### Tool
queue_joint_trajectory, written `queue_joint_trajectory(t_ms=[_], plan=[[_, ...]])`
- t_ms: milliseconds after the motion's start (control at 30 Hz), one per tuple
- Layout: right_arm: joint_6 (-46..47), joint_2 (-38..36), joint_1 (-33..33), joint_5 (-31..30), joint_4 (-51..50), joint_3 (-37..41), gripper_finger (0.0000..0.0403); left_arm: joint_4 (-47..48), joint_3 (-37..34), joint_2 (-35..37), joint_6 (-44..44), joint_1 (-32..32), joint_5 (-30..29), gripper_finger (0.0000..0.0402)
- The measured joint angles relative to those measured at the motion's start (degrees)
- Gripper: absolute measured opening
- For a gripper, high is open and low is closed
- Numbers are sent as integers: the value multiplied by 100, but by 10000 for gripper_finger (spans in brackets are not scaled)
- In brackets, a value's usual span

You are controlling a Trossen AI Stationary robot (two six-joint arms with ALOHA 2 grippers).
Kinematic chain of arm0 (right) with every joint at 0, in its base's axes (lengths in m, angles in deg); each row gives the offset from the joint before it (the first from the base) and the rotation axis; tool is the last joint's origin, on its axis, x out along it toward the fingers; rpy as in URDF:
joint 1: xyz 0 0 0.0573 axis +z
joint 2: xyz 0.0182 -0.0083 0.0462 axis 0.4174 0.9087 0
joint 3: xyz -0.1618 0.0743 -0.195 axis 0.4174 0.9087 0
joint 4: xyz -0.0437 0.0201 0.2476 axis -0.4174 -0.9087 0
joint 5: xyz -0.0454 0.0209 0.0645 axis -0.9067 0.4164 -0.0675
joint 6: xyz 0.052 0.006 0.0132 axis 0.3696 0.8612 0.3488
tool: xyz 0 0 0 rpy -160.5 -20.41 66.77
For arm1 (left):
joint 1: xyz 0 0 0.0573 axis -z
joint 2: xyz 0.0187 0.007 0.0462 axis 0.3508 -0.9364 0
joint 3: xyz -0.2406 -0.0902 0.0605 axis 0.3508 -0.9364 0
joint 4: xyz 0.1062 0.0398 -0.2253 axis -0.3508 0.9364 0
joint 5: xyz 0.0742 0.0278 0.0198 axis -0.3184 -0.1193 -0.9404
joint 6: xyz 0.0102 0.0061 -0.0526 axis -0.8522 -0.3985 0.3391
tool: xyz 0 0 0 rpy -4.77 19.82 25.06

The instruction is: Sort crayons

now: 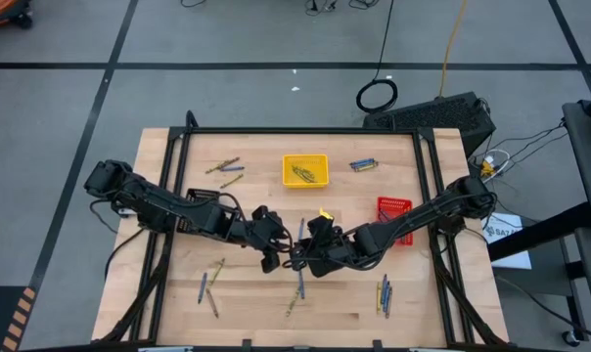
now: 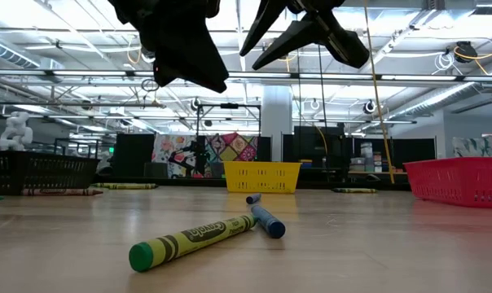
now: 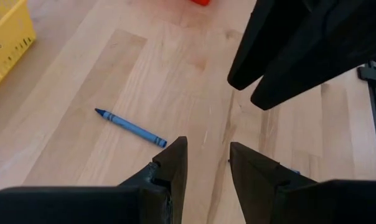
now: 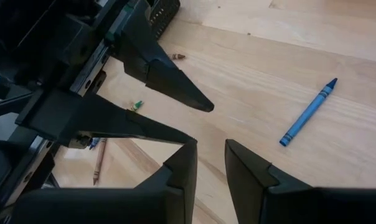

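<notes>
Crayons lie scattered flat on the wooden table (image 1: 178,293): a blue one (image 3: 131,127) just ahead of my left gripper and beyond my right gripper, and a green-yellow one (image 2: 193,240) touching a blue one (image 2: 266,220) near the front edge. More lie in the yellow tray (image 1: 305,169). My left gripper (image 3: 208,146) and right gripper (image 4: 211,149) meet tip to tip above the table's middle (image 1: 288,259). Both are open, off the table, with nothing between their fingers.
A red tray (image 1: 394,217) stands right of the middle. Olive crayons (image 1: 225,171) lie at the far left, two blue ones and a yellow one (image 1: 364,164) at the far right, and others near the front left (image 1: 209,293) and front right (image 1: 384,293).
</notes>
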Motion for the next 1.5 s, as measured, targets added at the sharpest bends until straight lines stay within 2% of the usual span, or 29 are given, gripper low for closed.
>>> queue_joint_trajectory(t_ms=[300,467,533,633,733,933,1067,1267,1367,1500], plan=[[-39,0,-16,-10,26,0,71,35,0,0,-51,-2,-4,123],[-128,0,-76,0,65,0,71,-30,0,0,-981,-2,-26,123],[-236,0,-90,32,100,0,71,-50,0,0,-982,-2,-41,123],[-627,0,-100,501,162,0,71,62,0,0,-635,-35,-53,123],[-1360,0,-100,1083,113,0,71,591,0,0,-636,-58,-67,123],[-2697,0,-99,1571,23,0,71,1407,0,0,-780,-68,-199,123],[-3240,0,-95,1822,-453,0,71,1912,0,0,-791,-68,-107,123],[-3678,0,-97,1812,-1812,0,71,3403,0,0,-747,-81,-142,123],[-3773,0,-97,1811,-2331,0,71,3603,0,0,-701,-114,-154,123],[-3920,0,-86,1805,-2545,0,71,3690,0,0,-614,-265,-160,123]])
